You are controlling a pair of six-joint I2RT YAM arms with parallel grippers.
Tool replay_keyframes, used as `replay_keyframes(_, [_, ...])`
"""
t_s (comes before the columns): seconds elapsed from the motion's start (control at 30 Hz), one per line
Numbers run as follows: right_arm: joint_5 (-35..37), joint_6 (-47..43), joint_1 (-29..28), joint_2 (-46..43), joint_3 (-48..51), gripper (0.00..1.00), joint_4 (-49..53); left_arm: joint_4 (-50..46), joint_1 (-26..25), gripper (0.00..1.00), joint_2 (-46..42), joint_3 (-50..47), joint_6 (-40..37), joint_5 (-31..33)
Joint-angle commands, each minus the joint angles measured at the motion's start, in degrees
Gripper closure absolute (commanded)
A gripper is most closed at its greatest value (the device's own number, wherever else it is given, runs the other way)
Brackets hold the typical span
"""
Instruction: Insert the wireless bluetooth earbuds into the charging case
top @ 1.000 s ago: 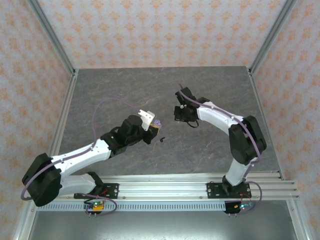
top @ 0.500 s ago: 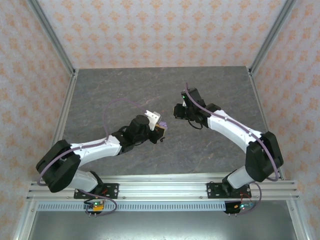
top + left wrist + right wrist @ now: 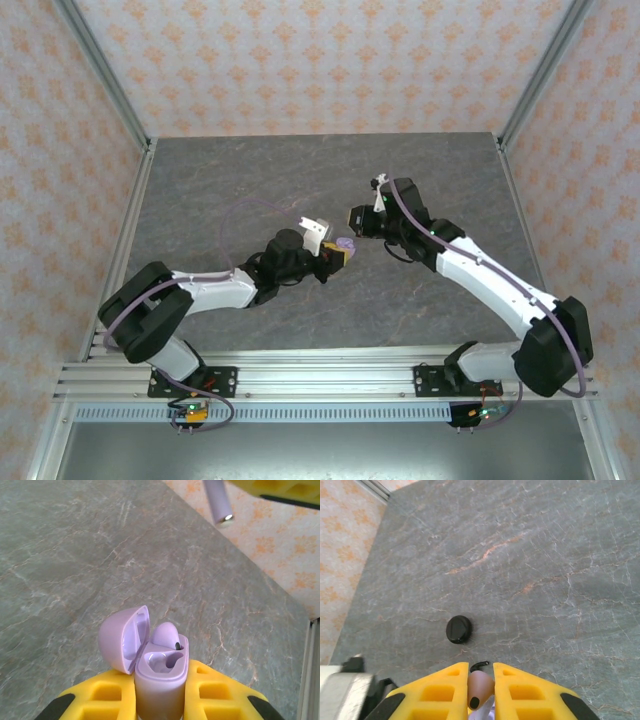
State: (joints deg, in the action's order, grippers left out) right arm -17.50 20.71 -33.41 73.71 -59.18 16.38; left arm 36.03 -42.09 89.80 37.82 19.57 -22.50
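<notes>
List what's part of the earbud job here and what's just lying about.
In the job: open lavender case, in left gripper; seated earbud inside; lavender earbud, in right gripper.
Lying about: closed black case; small black earbud near it.

Lab test cell — aluminium frame, patterned backdrop walls.

The charging case is seen as pale lavender, the pads yellow, the table veined grey, the earbud seemingly lavender.
</notes>
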Motion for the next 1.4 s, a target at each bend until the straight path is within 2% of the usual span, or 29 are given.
replay_keyframes(0.0, [-0.35,-1.09,-0.28,-1.78,1.24,0.83,-2.04,8.38,-0.34,0.91,1.23,1.14,3.0,-2.58])
replay_keyframes(0.47, [-1.65,-1.69,-0.26,-2.76,2.39,0.83,-2.39,10.58,-0.8,0.91,0.73,2.4,3.46,-3.33])
replay_keyframes(1.37, [0.18,-3.43,-0.46,-3.63,2.18,0.83,0.58,3.91,-0.97,0.91,-2.26,5.03,1.52,-1.5])
